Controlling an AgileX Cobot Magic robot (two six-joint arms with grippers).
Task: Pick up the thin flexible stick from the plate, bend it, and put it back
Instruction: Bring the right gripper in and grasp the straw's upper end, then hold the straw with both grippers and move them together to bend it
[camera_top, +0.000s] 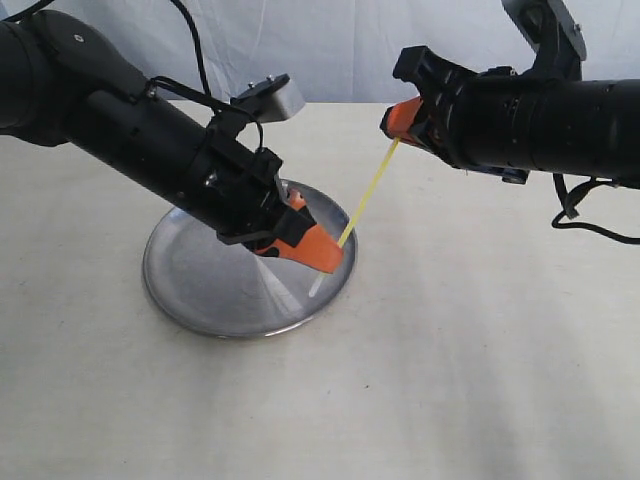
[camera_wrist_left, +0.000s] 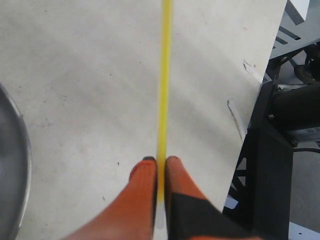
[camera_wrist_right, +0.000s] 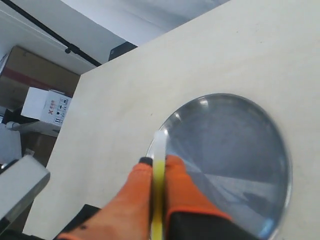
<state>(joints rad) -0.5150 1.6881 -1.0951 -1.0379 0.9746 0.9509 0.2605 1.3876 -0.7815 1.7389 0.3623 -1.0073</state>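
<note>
Exterior view: stick is off the plate, held in the air between both grippers. It runs on a slant from the left gripper, high over the plate's right rim, up to the right gripper, higher and to the right, past the plate's edge.

Progress, judged: pick-up done, plate holds nothing. Bend not done, since the stick reads straight along the whole span between the grippers, with no kink or wave. Left to do: bend it, then lay it back on the plate.

Stick look: very thin, yellow-green, wire-like, straight and apparently taut. In the right wrist view a whitish end pokes just past the orange fingertips. In the exterior view a pale streak under the left gripper is the stick's whitish end.

Left gripper: orange tips pressed together, pinching the stick, which shoots straight out from between them in the left wrist view. Right gripper: tips likewise clamped on the stick near its end, plate below in its wrist view.

Plate: round, shallow, shiny grey steel with a low rim, flat on the pale table. Neither gripper appears to touch it, and the left one hangs well above the rim.

Next likely calls for moving the grippers toward each other or twisting one to bow the stick.
</note>
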